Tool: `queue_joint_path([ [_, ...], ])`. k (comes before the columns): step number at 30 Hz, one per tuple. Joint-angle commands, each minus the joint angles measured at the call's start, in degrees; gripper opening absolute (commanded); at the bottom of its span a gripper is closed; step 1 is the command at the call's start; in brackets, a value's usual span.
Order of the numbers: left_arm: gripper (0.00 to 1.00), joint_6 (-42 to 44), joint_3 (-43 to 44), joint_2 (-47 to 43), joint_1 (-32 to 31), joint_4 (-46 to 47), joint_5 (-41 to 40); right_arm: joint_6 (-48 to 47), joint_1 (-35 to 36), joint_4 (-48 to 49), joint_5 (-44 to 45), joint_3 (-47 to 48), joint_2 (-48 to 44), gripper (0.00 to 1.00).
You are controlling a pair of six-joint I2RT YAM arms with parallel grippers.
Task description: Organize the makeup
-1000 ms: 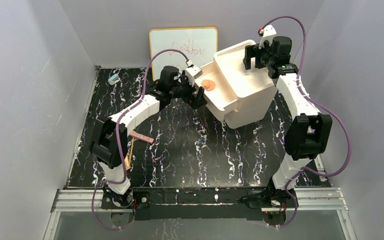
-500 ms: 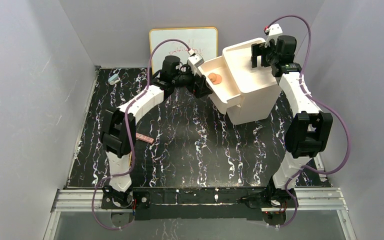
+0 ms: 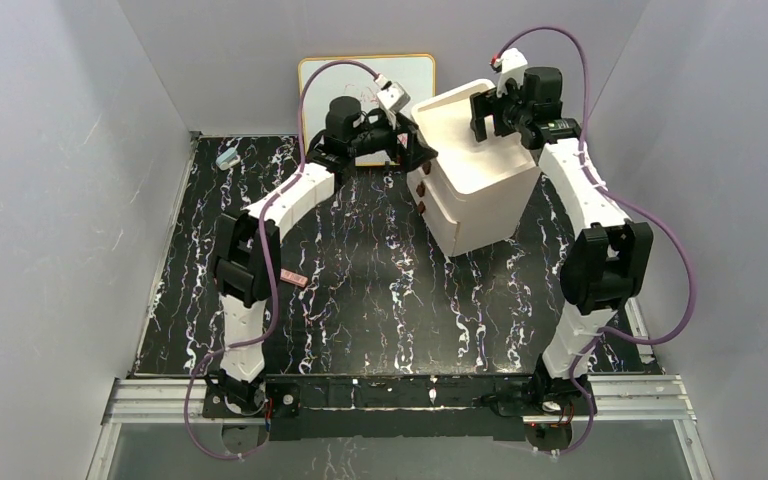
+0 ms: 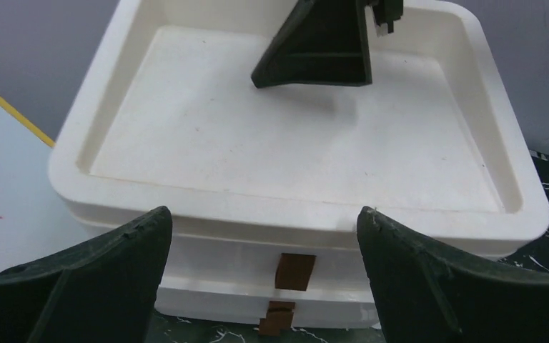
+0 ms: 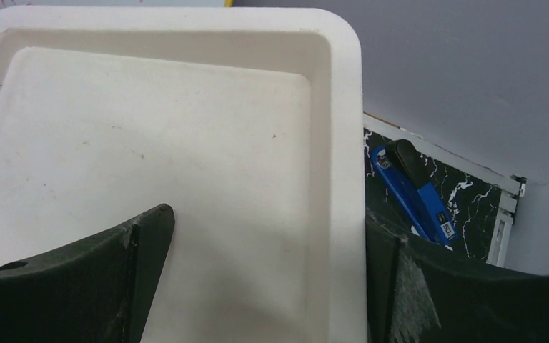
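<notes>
The white box (image 3: 480,195) stands at the back of the bench, and both arms are at it. The left pincer (image 3: 410,148) hangs just in front of the box at the height of its top rim, jaws spread wide and holding nothing. The right pincer (image 3: 495,105) sits over the box's top tray (image 4: 293,136), also wide open and empty, one finger above the tray floor and the other outside the box's wall. I cannot tell whether it touches the rim.

All three drawers, marked by their brown handles (image 4: 294,270), look shut, so anything inside is hidden. The top tray is bare.

Of the makeup, only the pink palette (image 3: 293,278) shows, lying out on the bench well to the left of the box, beside the left arm. No brushes, compact or puff can be seen. A blue object (image 5: 414,194) lies behind the box.

So the job looks partly done at best, with the palette, at least, left to put away.
</notes>
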Motion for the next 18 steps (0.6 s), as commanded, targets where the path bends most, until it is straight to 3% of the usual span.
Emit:
queue_joint_path([
  [1,0.98,-1.11,3.37,0.46,-3.17,9.77,2.36,2.55,10.72,-13.93,-20.75,1.43,2.07,0.99],
  [7,0.98,-2.24,-3.29,-4.75,-3.13,12.82,1.12,2.02,13.50,-15.01,-20.39,0.49,0.95,1.00],
  [13,0.98,3.23,-17.15,-22.44,-2.93,12.29,-6.33,1.46,14.22,-14.58,-18.80,-3.47,-1.10,1.00],
  [18,0.98,11.24,-20.17,-36.32,-2.22,5.21,-16.56,1.62,14.21,-14.15,-18.75,-4.33,-0.88,1.00],
])
